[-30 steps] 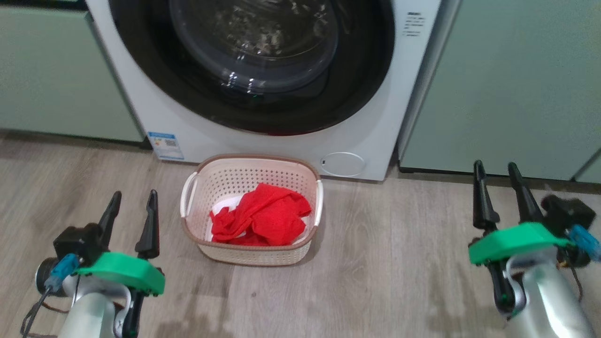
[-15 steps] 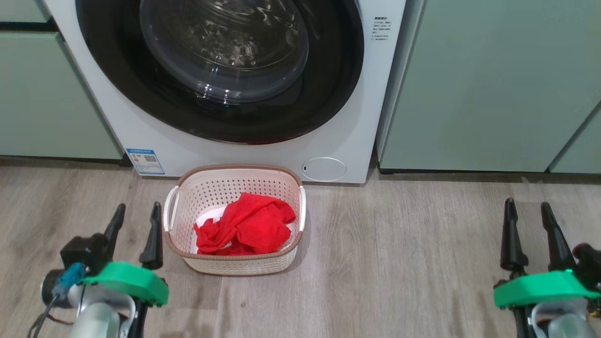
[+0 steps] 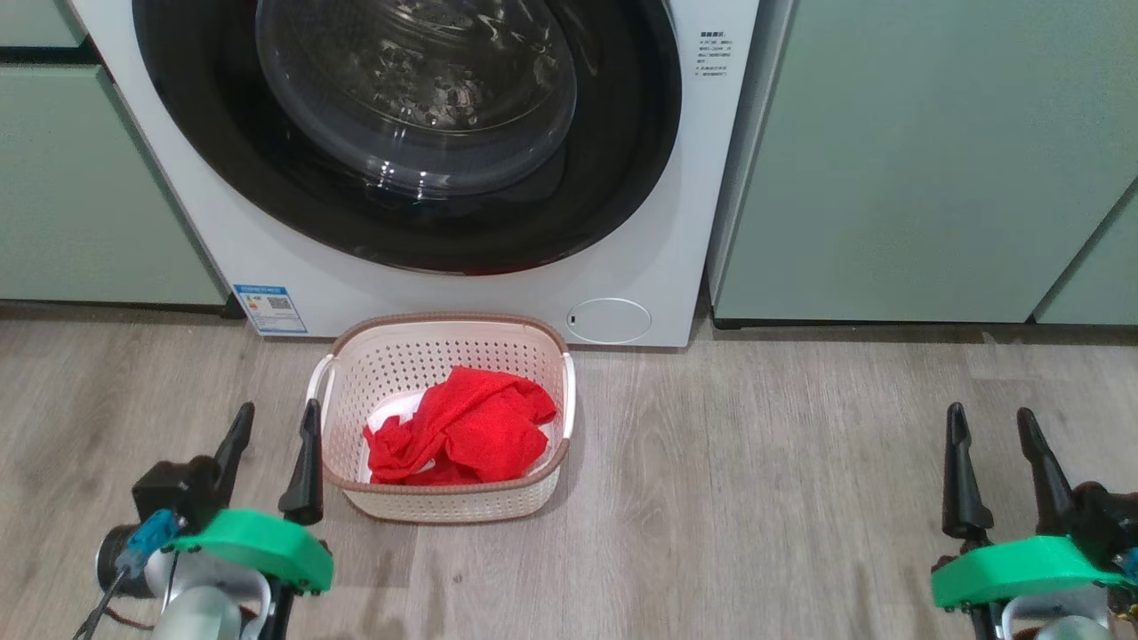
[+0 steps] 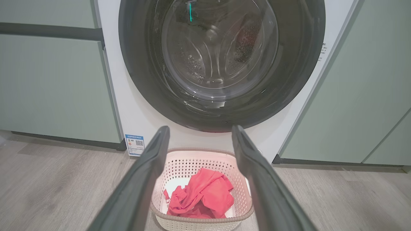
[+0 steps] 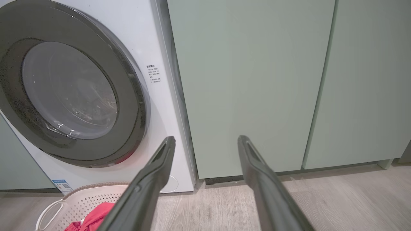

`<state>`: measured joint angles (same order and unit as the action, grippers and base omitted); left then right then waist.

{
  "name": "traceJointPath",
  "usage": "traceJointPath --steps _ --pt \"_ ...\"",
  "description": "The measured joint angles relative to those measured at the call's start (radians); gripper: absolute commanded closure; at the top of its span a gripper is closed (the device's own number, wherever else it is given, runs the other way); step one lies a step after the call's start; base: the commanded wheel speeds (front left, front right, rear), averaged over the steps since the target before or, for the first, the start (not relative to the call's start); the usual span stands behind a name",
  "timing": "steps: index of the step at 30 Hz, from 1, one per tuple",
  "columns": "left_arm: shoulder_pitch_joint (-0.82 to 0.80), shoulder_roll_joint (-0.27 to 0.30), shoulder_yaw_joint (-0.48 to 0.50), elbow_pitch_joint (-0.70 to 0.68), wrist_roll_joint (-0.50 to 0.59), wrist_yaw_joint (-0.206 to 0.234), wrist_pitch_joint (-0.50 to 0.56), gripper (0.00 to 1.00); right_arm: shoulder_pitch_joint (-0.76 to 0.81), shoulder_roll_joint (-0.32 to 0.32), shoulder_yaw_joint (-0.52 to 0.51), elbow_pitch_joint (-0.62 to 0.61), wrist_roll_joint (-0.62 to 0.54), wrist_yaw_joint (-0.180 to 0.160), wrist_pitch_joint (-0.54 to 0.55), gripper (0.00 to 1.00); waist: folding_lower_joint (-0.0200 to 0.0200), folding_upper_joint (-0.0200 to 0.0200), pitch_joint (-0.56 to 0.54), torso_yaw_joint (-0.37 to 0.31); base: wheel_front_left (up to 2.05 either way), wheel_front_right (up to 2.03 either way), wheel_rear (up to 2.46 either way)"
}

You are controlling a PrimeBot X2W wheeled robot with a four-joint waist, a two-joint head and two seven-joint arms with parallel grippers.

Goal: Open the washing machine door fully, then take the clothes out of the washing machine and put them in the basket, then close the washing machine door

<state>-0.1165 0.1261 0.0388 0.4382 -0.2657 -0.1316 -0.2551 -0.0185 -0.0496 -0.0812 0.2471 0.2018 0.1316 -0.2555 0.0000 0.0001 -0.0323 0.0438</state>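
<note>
Bright, even light. Glare flecks on the washing machine door (image 3: 418, 116) ahead of the left gripper (image 3: 277, 411); wrist-view edges bow; focus sharp.

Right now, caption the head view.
Red clothes heaped in the cream basket before the shut washing machine door; left gripper and right gripper open, empty.

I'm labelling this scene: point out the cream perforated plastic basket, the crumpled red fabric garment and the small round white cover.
Cream perforated plastic basket (image 3: 444, 503), head view, front wall.
Crumpled red fabric garment (image 3: 476, 427), head view, middle of heap.
Small round white cover (image 3: 609, 320), head view, centre.
</note>
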Motion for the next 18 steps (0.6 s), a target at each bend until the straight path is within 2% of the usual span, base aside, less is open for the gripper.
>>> traceJointPath --steps 18 --pt "0.000 0.000 -0.021 0.028 -0.001 0.000 0.000 0.00 0.000 0.000 -0.002 0.012 0.000 0.000 0.000 0.00 0.0000 0.0000 0.001 0.005 0.00 0.00 0.00"
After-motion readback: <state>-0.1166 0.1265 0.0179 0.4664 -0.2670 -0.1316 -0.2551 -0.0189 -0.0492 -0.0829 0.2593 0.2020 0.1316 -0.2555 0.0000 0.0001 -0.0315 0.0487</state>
